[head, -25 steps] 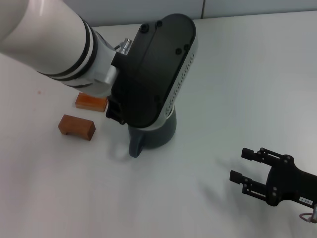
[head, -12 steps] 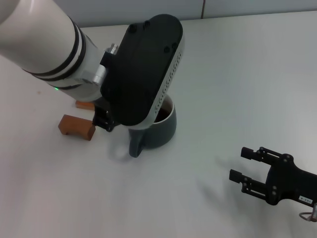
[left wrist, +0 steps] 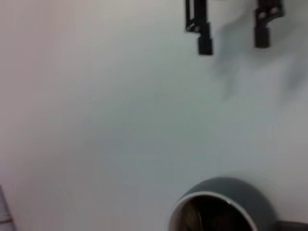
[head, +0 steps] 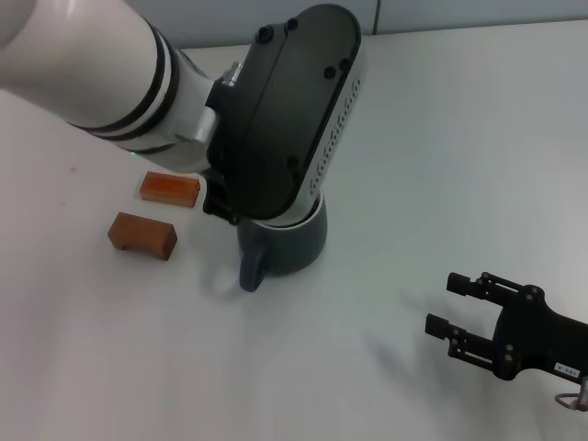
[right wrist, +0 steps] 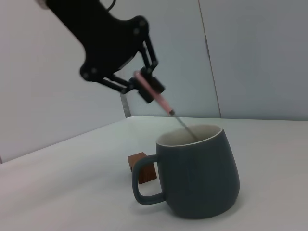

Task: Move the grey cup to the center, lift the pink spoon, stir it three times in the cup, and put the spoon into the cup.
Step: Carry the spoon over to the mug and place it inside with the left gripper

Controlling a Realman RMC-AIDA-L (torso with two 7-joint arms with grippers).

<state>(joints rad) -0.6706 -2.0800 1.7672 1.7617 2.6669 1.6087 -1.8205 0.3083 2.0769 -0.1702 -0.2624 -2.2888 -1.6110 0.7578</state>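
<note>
The grey cup (head: pixel 292 246) stands near the table's middle, its handle toward me, its opening mostly hidden under my left arm's wrist (head: pixel 285 119) in the head view. In the right wrist view the cup (right wrist: pixel 198 173) is upright. My left gripper (right wrist: pixel 146 86) hovers above it, shut on the pink spoon (right wrist: pixel 157 97), which slants down so that its metal neck dips inside the rim. The left wrist view shows the cup's rim (left wrist: pixel 217 196) with dark liquid. My right gripper (head: pixel 441 305) is open and empty, low at the front right, apart from the cup.
Two orange-brown blocks (head: pixel 169 188) (head: pixel 141 234) lie left of the cup; one block (right wrist: pixel 142 169) shows behind the handle in the right wrist view. The right gripper's fingers (left wrist: pixel 204 41) show far off in the left wrist view.
My left arm swung left, uncovering the cup's rim, then back right over the cup with the spoon. The cup, the blocks and the right arm have not moved.
</note>
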